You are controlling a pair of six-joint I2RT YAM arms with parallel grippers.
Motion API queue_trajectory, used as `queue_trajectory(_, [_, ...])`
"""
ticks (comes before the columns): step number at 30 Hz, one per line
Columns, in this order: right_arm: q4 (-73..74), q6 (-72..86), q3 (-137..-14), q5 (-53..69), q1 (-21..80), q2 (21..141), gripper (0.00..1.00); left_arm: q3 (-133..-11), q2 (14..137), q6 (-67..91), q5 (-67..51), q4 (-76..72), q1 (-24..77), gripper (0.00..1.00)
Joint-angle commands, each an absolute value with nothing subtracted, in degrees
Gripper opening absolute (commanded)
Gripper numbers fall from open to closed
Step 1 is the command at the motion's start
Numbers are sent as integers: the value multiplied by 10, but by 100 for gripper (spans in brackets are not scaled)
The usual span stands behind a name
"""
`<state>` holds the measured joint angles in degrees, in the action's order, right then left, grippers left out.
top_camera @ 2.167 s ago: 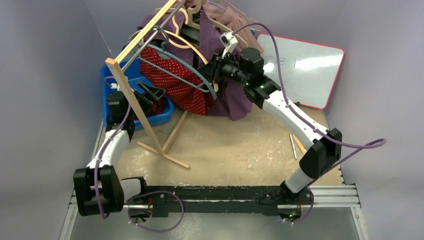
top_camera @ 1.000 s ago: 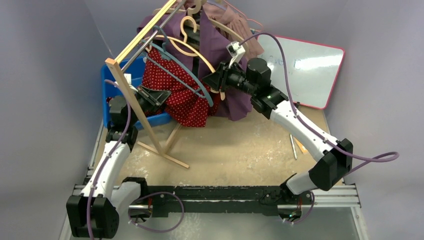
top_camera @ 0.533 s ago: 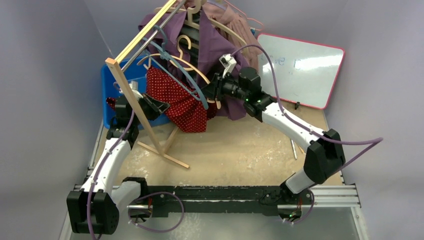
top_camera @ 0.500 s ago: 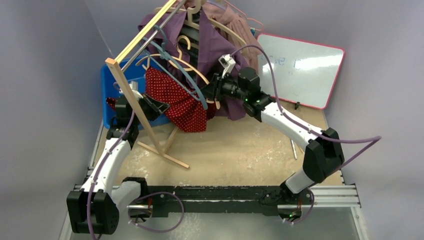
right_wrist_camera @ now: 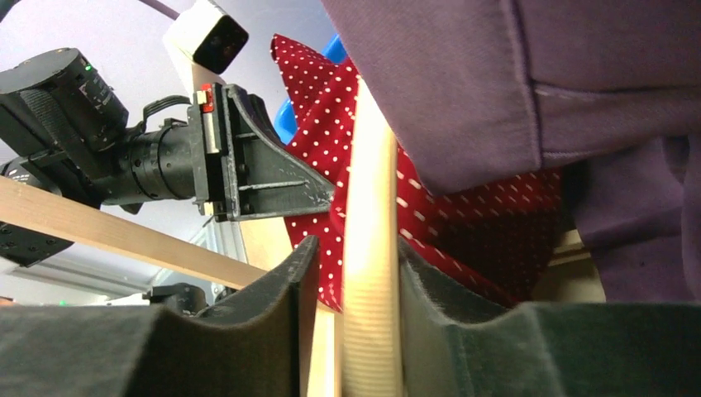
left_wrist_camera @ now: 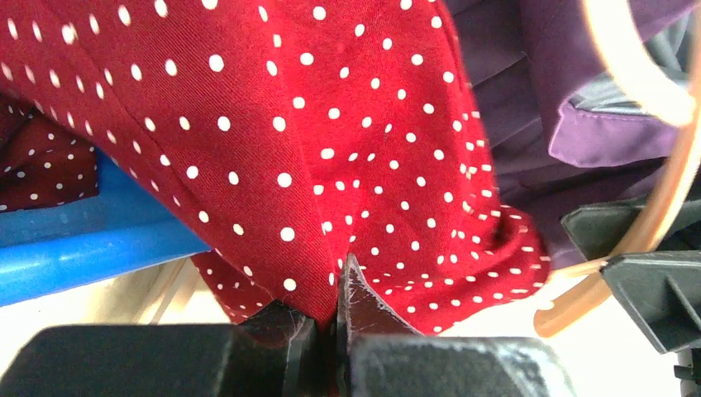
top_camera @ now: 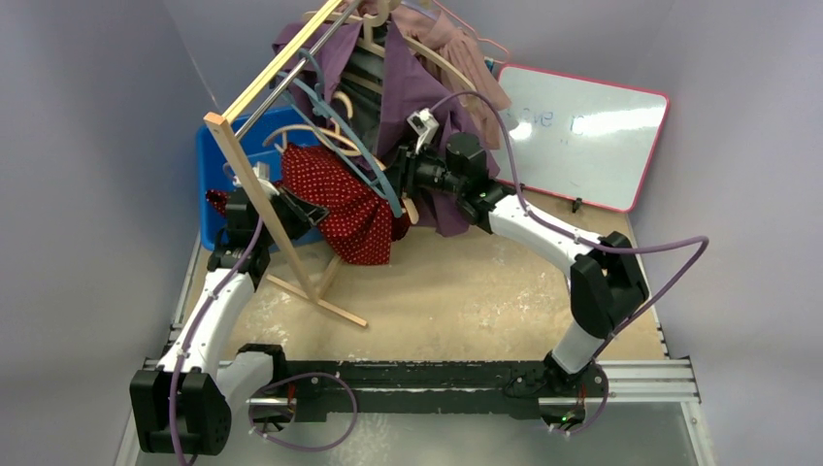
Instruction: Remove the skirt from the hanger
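L jaws grip 1 skirt, R jaws opening around 1 hanger (wood).

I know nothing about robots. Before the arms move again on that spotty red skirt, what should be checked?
1. Left pincer grips the red polka-dot skirt: ok, shut on a fold at the hem.
2. Right pincer holds the wooden hanger: not ok, it is opening, though the bar sits between its fingers.
3. Skirt off the hanger: not ok, the cloth lies right against it.
4. Purple garment clear of the pull: cannot tell, it hangs close against the hanger.
5. Rack post out of the left arm's way: cannot tell, it crosses in front of the arm in the top view.
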<state>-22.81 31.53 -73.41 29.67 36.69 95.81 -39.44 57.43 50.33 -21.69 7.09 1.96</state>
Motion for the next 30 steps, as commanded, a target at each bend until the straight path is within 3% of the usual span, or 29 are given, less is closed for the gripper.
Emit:
queue_trajectory(1, [-287,320,-769,314,375,954,41,-396,571,485,-216,57,19,0])
queue_trajectory(8, [-271,312,-785,307,380,976,30,-393,569,481,-216,59,19,0])
queue_trajectory(18, [-178,184,-795,259,414,989,62,-404,568,482,-218,64,20,0])
queue_trajectory(21, [-164,123,-769,224,448,981,66,-404,565,484,-218,65,19,0])
queue_trajectory(24, [-148,89,-752,178,470,982,63,-403,563,484,-217,67,19,0])
queue_trajectory(27, [-145,82,-742,184,476,991,49,-405,564,484,-218,68,19,0])
queue_trajectory(30, [-158,88,-725,184,486,996,47,-407,564,482,-218,71,19,0])
